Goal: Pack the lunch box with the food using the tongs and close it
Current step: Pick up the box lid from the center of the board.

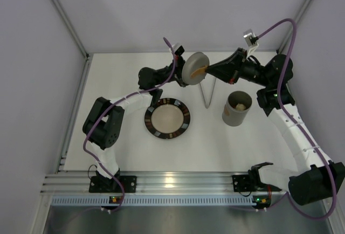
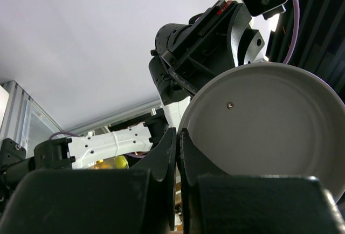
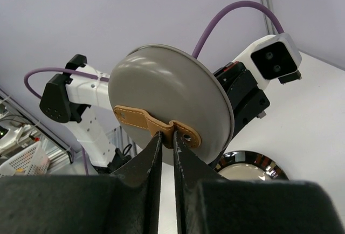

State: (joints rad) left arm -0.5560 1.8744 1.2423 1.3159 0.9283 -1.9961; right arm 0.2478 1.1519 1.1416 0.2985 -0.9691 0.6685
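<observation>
The lunch box (image 1: 236,110), a grey canister, stands open on the table's right with pale food (image 1: 240,105) inside. Its round grey lid (image 1: 194,67) hangs tilted on edge in the air between both arms. My left gripper (image 1: 181,75) is shut on the lid's rim (image 2: 186,123), the lid's inner face (image 2: 269,126) filling the right part of that view. My right gripper (image 3: 167,136) is shut on the tan leather strap (image 3: 137,119) on the lid's outer face (image 3: 161,83). The tongs (image 1: 207,91) lie on the table below the lid, beside the canister.
A dark-rimmed plate (image 1: 156,129) with a cream centre lies left of the tongs with nothing on it; its rim (image 3: 269,164) also shows under the lid. White walls and a metal rail (image 1: 70,115) bound the table.
</observation>
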